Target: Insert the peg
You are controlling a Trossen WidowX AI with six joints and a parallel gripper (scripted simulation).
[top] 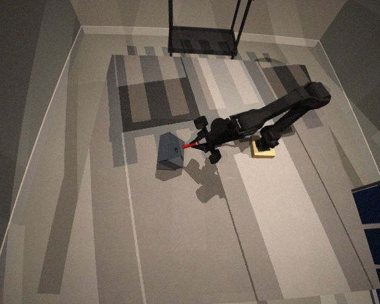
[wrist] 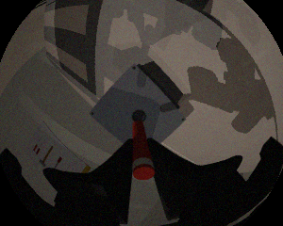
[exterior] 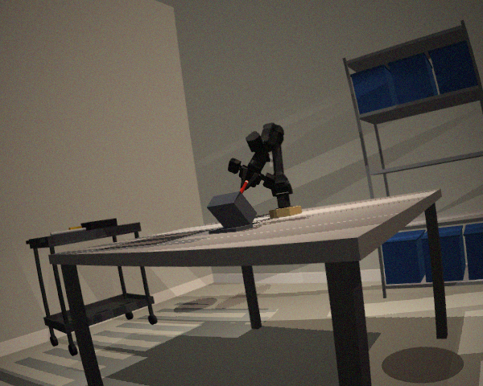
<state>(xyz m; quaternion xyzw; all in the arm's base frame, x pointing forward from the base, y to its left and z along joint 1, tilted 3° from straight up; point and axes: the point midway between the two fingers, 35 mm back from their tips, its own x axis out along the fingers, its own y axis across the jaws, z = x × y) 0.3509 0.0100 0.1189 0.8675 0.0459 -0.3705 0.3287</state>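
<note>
The gripper is closed on the upper end of the red peg, fingers narrow around it, so the lower end juts free toward the sloped panel. In the top view the peg points toward nine o'clock from the gripper, its tip just short of the hole in the panel's face. In the wrist view the peg runs toward twelve o'clock and lines up with the hole: held tilted, apparently to match the hole's axis for a straight push.
</note>
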